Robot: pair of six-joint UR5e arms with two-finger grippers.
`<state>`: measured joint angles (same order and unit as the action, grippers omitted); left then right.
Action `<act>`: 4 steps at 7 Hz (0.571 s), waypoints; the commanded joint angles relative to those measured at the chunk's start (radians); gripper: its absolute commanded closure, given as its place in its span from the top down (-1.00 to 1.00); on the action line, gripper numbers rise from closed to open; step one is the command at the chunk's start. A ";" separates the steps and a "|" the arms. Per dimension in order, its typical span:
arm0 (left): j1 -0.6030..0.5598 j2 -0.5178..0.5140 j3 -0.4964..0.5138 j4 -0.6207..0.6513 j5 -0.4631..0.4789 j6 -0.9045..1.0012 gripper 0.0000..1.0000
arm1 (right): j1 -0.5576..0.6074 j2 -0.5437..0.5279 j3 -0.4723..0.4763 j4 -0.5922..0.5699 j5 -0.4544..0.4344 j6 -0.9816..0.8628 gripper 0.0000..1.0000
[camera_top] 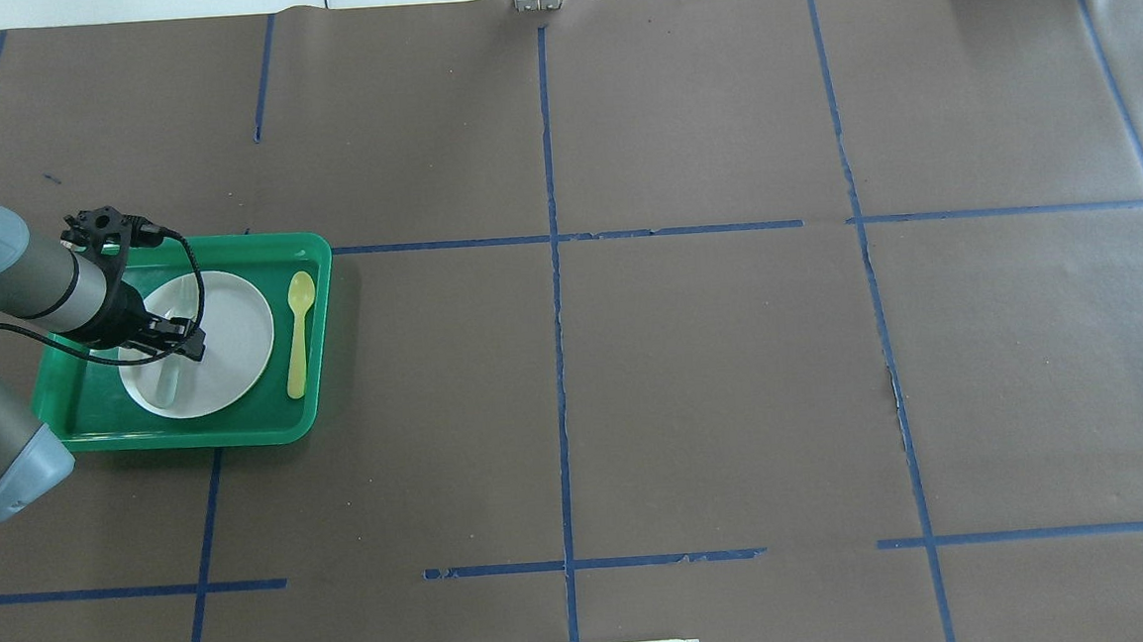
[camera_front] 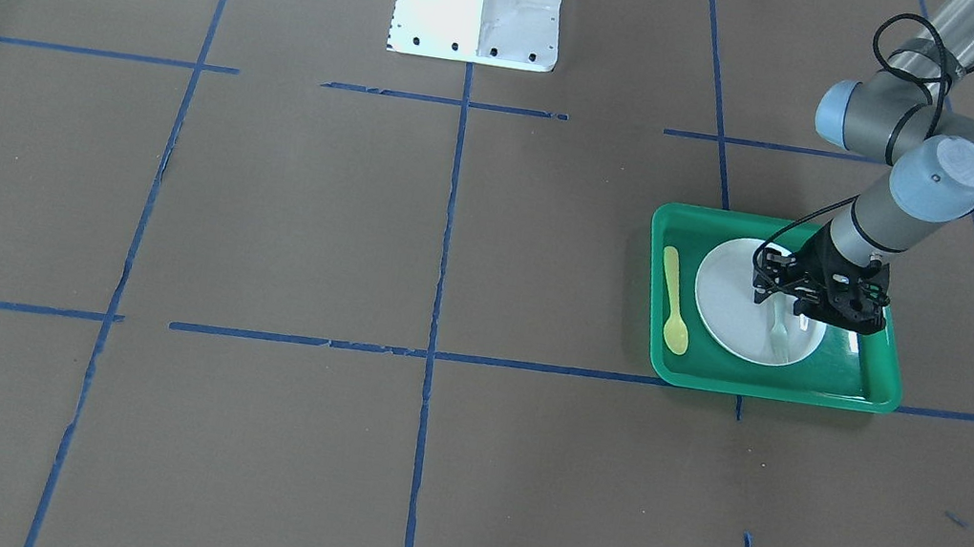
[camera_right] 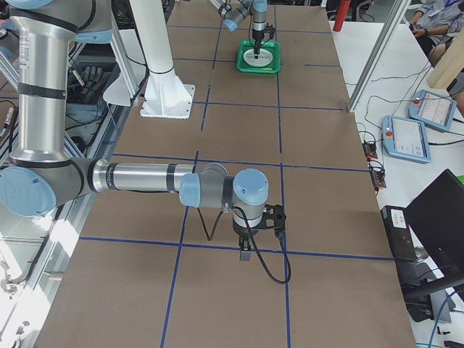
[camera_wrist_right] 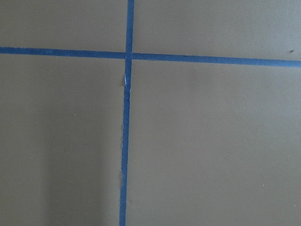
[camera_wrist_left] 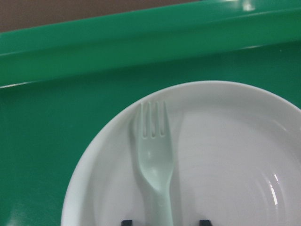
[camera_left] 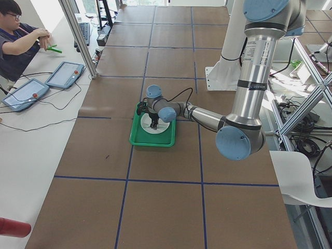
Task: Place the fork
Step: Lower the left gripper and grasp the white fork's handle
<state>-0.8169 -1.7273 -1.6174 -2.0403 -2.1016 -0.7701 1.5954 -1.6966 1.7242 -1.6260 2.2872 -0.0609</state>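
Brown table (camera_front: 262, 230); tray (camera_front: 769, 390), plate (camera_front: 721, 289), fork (camera_front: 778, 336), spoon (camera_front: 673, 296)

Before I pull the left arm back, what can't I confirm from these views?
- Fork in the side views: too small to make out.

Fork (camera_wrist_left: 154, 165) lies on plate (camera_top: 235, 332), left of its centre; plate sits in tray (camera_top: 319, 287); spoon (camera_top: 297, 338) lies in tray, just right of plate.
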 commanded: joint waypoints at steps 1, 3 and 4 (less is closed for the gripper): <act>-0.004 0.005 -0.009 0.002 0.005 0.002 -0.85 | 0.000 0.000 0.000 0.000 0.000 0.001 1.00; -0.011 0.021 -0.060 0.014 0.000 0.008 -1.00 | 0.000 0.000 0.000 0.000 0.000 0.001 1.00; -0.024 0.073 -0.144 0.059 -0.001 0.015 -1.00 | 0.000 0.000 0.000 0.000 0.000 0.001 1.00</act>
<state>-0.8287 -1.6987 -1.6810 -2.0196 -2.1006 -0.7622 1.5954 -1.6966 1.7242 -1.6260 2.2872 -0.0602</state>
